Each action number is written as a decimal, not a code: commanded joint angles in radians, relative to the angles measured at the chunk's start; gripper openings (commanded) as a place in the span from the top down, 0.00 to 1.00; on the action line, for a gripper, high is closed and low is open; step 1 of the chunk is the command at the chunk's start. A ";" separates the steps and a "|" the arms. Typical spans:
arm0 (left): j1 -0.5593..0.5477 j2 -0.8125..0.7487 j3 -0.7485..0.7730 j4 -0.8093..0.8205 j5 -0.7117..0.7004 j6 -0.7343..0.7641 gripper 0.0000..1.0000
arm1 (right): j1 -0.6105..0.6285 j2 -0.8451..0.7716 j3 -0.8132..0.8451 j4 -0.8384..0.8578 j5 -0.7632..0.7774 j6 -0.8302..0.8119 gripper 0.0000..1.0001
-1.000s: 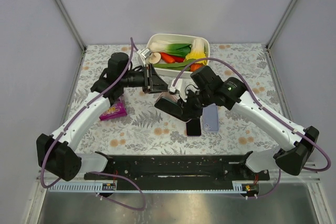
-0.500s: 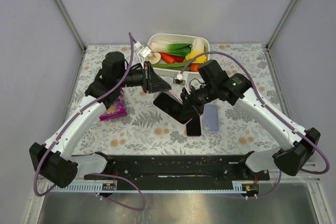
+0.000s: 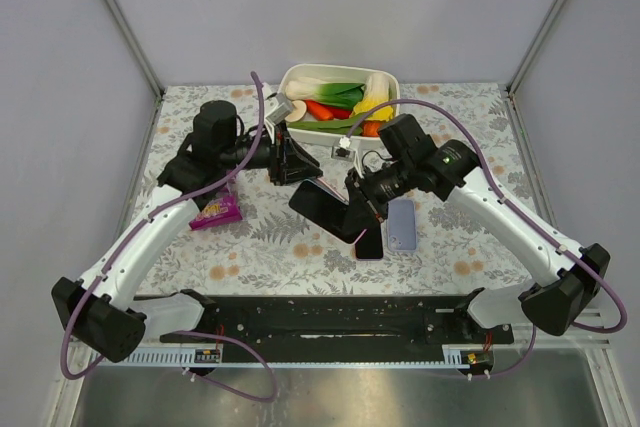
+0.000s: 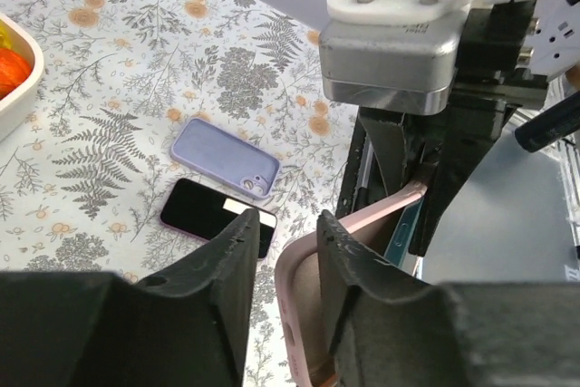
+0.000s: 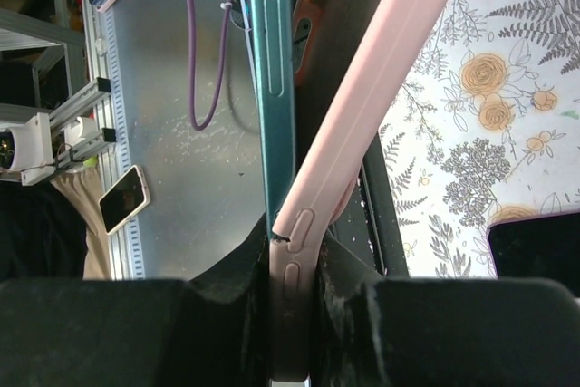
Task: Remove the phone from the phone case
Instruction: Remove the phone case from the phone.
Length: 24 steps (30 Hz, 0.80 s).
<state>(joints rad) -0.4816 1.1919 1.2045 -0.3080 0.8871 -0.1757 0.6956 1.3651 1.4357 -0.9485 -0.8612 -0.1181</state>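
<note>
A: Where is the phone [image 5: 269, 88]?
B: Up off the bench [image 4: 118, 70], between the 2 arms. Its teal edge stands apart from the pink case [image 5: 362, 124] at the far end and meets it down by the right pincer [image 5: 290, 283].
A: And that pincer?
B: Clamped on the case's end, by the side buttons.
A: The left pincer [image 4: 288, 233]?
B: Narrow, with the case's rim in the gap. A sliver of bench shows between 1 finger and the rim.
A: Anything beneath?
B: 2 things flat on the bench, just beside each other: a dark-screened phone [image 4: 217, 217] and a lilac phone [image 4: 225, 159] case, open side up.
</note>
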 commanded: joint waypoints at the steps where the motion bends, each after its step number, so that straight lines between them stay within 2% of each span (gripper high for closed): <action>1: -0.031 0.000 -0.022 -0.318 0.164 0.113 0.61 | -0.056 -0.075 0.065 0.406 -0.033 -0.014 1.00; 4: -0.029 -0.003 -0.008 -0.318 0.170 0.097 0.52 | -0.061 -0.078 0.043 0.416 -0.025 -0.011 1.00; 11: -0.018 0.005 0.078 -0.373 0.228 0.105 0.41 | -0.077 -0.080 -0.021 0.462 -0.039 0.020 1.00; 17: -0.018 0.028 0.113 -0.580 0.293 0.330 0.39 | -0.100 -0.092 -0.038 0.501 -0.056 0.055 1.00; 24: -0.043 0.031 0.087 -0.698 0.283 0.487 0.35 | -0.107 -0.084 -0.032 0.525 -0.078 0.084 1.00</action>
<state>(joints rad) -0.4618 1.2289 1.3170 -0.7887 1.0203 0.1711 0.6407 1.2831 1.3407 -0.7288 -1.0206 -0.1223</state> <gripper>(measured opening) 0.632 0.199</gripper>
